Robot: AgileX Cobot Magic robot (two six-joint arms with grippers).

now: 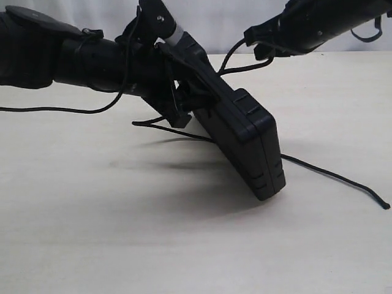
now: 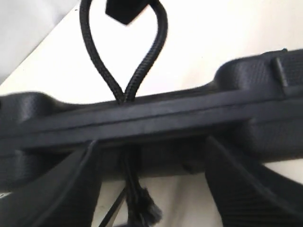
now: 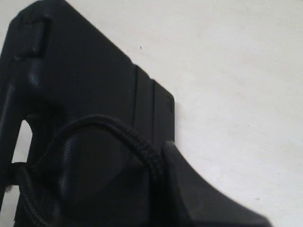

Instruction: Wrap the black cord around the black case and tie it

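Pale wooden tabletop (image 1: 92, 245) fills the scene, with a plain white wall (image 1: 233, 18) behind it. A black robot arm reaches in from the left. Its left gripper (image 1: 184, 107) sits against the raised end of a rigid, textured, rectangular black case (image 1: 245, 147). The case slopes down and away from that gripper, with its far lower corner on the table.

In the left wrist view the gripper's two fingers (image 2: 47, 198) stand wide apart and pinch nothing. The case's seamed edge lies across just beyond their tips. Between them hangs the frayed end (image 2: 144, 213) of a long, thin, braided black cord (image 2: 142, 71).

From that edge the cord rises in a narrow loop to the right gripper (image 1: 260, 40), which hangs above and beyond the case. It is clamped shut and appears to have the cord pinched at its tip. Farther right, the rest of the cord trails over the table, well apart from both grippers, and finishes in a plain end (image 1: 384, 206).

The tying step seems to be in hand, with the cord already lying across the case. The next move probably calls for the left gripper to close on the frayed end while the right lets go of the loop. This has to be done without knocking the case off its corner.
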